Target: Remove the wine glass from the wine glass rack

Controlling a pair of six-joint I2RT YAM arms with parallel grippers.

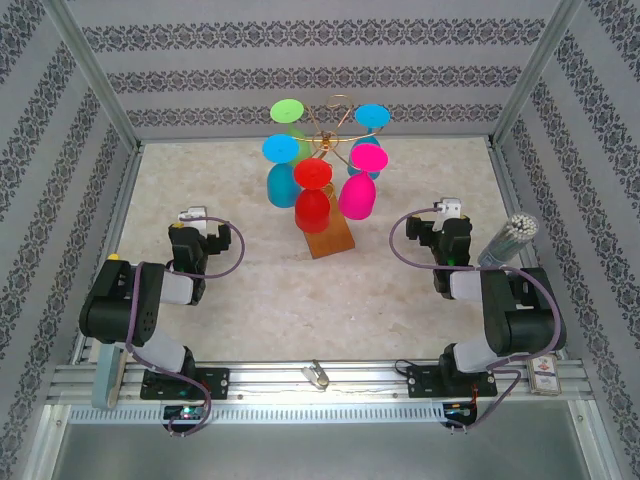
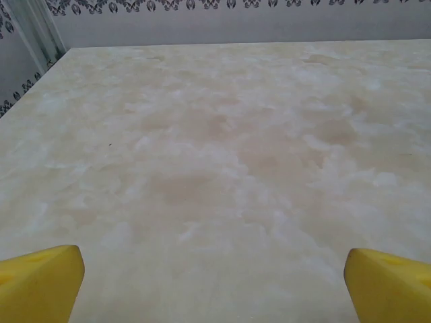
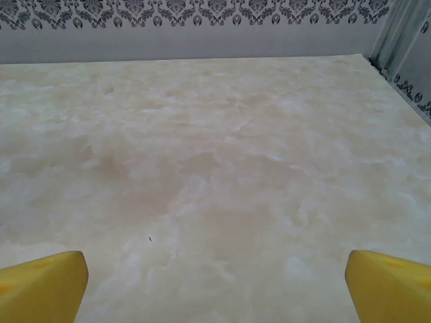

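Left gripper (image 2: 214, 282) & right gripper (image 3: 215, 282) spread, empty (far off); tugging wine glass (image 1: 312, 207) sideways cd topple rack (image 1: 330, 240).

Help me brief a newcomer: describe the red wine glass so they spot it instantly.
At the back of the marble table stands a gold wire wine glass rack. The red wine glass hangs upside down at its front, between a blue glass and a pink glass; it's the only red glass.

The left pincer (image 2: 215, 286) holds its yellow fingertips (image 2: 40, 282) wide apart over the marbled bench (image 2: 215, 134), which ends at a patterned wall (image 2: 236, 20) along its far edge.
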